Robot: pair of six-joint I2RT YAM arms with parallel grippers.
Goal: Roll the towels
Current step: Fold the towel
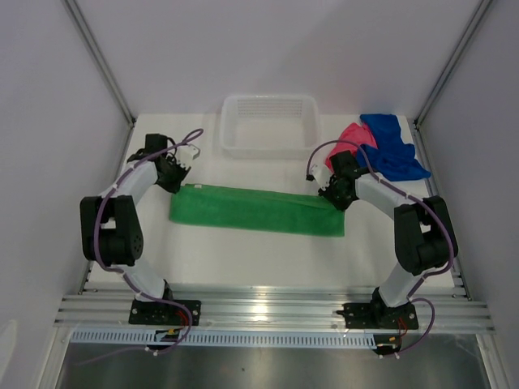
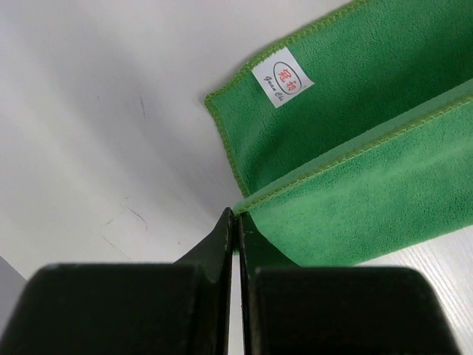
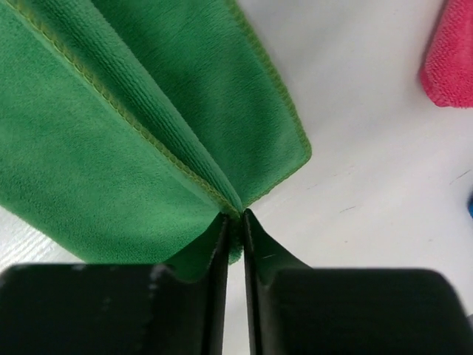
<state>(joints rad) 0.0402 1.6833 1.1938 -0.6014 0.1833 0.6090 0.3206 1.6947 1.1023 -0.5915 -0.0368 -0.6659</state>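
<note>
Left gripper (image 2: 235,216): black jaws clamping the green towel's (image 1: 255,211) stitched corner.
Right gripper (image 3: 235,217): jaws pinching the opposite corner, plush pile showing between them.
Arms: both bending outward at the elbows, wrists dipping low.
Green towel: lying folded in a long strip between the grippers.
Pink towel (image 1: 350,136), blue towel (image 1: 393,150): lying crumpled just beyond the right gripper.

Green towel (image 1: 255,211) lies as a long folded strip across mid bench (image 1: 243,263), left tool (image 1: 174,183) and right tool (image 1: 333,197) at its ends.
</note>
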